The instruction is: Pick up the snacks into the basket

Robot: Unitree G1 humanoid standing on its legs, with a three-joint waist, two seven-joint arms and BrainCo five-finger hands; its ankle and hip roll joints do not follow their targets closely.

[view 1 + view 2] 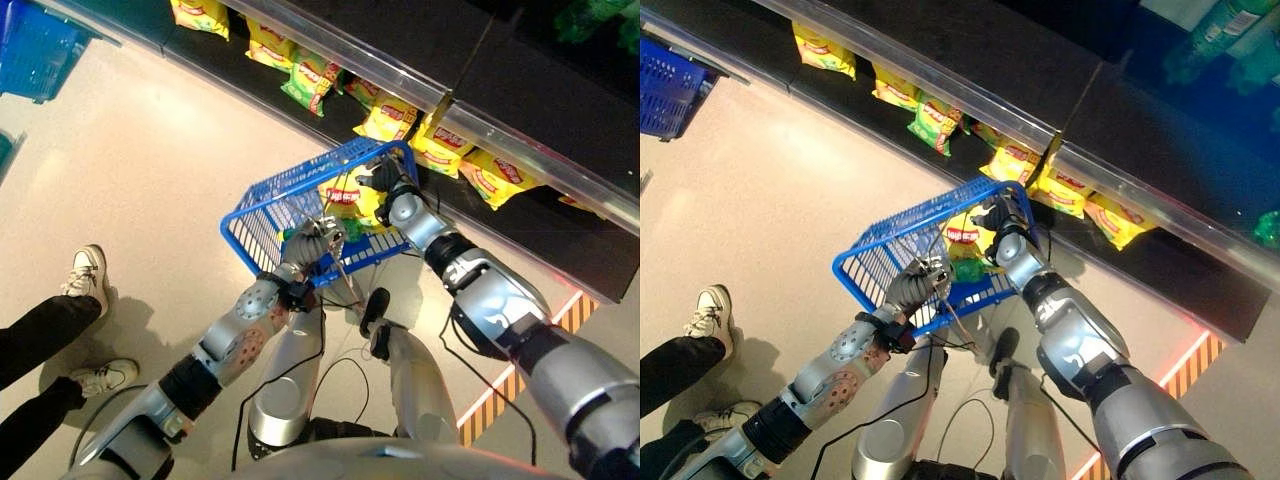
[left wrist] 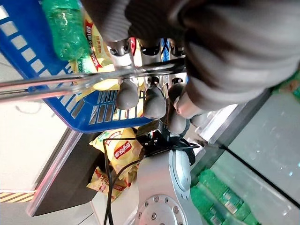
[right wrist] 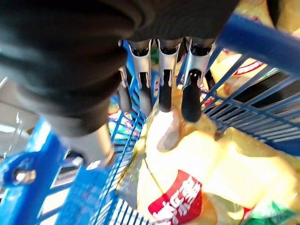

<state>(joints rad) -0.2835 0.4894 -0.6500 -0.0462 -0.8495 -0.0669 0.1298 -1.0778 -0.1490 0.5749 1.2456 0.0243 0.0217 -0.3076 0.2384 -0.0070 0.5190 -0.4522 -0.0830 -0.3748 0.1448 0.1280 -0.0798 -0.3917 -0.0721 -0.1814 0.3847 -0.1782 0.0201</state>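
On the floor by the shelf: a robot stands over a blue basket, with a person off to its left.
Shelf (image 1: 520,110): a long dark low shelf with a clear front strip runs across the far side of the scene; yellow and green snack bags lie along it.
Floor (image 1: 150,170): pale and smooth, with a striped yellow and black strip (image 1: 520,375) near the shelf's right end.
Basket (image 1: 262,205): blue wire, held up off the floor between the robot and the shelf, tilted.
Second basket (image 1: 35,50): blue, on the floor at the far left, well apart from the first.
Person: dark trouser legs and white shoes (image 1: 85,272) at the left edge.
Left robot hand (image 1: 312,243): at the near rim of the basket, fingers curled round the thin metal handle (image 2: 70,80); the left wrist view shows the dark fingertips wrapped under that bar.
Right robot hand (image 1: 385,185): at the basket's far corner, reaching inside; in the right wrist view its fingers (image 3: 190,101) hang fairly straight, apart from each other, holding nothing, tips just above a yellow bag.
Snacks in the basket: a yellow bag (image 1: 345,195) with a red label lies inside against the far wall; a green bottle (image 1: 968,270) lies beside it, nearer the left robot hand.
Snacks on the shelf: yellow bags (image 1: 490,178) just beyond the basket, and a green bag (image 1: 310,85) farther left.
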